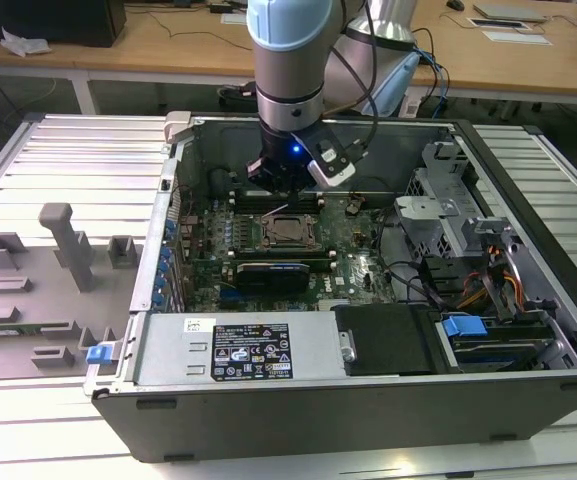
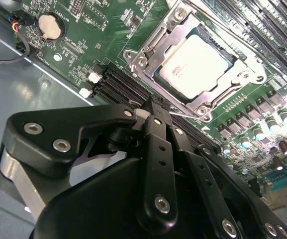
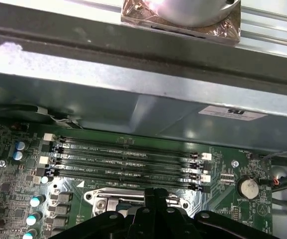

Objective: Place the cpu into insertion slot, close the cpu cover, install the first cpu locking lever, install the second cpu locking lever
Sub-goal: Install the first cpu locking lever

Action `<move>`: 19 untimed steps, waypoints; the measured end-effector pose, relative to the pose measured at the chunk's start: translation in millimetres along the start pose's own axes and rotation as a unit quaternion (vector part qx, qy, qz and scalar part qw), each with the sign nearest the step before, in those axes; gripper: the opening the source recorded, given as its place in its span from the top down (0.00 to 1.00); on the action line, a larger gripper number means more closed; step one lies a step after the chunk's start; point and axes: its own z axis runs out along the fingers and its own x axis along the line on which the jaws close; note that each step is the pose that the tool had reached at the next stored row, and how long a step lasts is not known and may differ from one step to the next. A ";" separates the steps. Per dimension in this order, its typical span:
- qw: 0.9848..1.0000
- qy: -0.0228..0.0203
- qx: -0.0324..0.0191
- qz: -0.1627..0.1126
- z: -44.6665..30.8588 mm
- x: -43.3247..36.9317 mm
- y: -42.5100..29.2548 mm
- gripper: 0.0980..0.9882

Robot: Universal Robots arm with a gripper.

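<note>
Now the cpu (image 2: 195,60) lies flat in the insertion slot (image 2: 202,108), its silver-grey top plate facing up. The cpu cover (image 2: 159,34) is folded down around it, so the plate shows through the cover's square window. The gripper (image 2: 155,110) hangs just beside the slot, over the edge where the long black memory slots (image 3: 128,159) begin. Its two black fingers are pressed together at the tips, with nothing visible between them. A thin wire lever (image 2: 185,115) slants up from the slot's corner toward the fingertips; I cannot tell whether the fingers touch it. In the exterior view the arm comes down over the open computer case (image 1: 368,420), on the far side of the slot from the long black expansion card (image 1: 273,270). A round coin battery (image 3: 246,187) sits on the green board, well apart from the slot, beyond the ends of the memory slots.
</note>
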 end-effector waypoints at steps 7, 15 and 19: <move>1.000 0.000 0.001 0.001 3.8 -0.5 7.1 0.99; 1.000 -0.011 0.005 0.002 7.8 0.0 6.4 0.99; 1.000 -0.013 0.005 0.003 8.9 0.3 6.4 0.99</move>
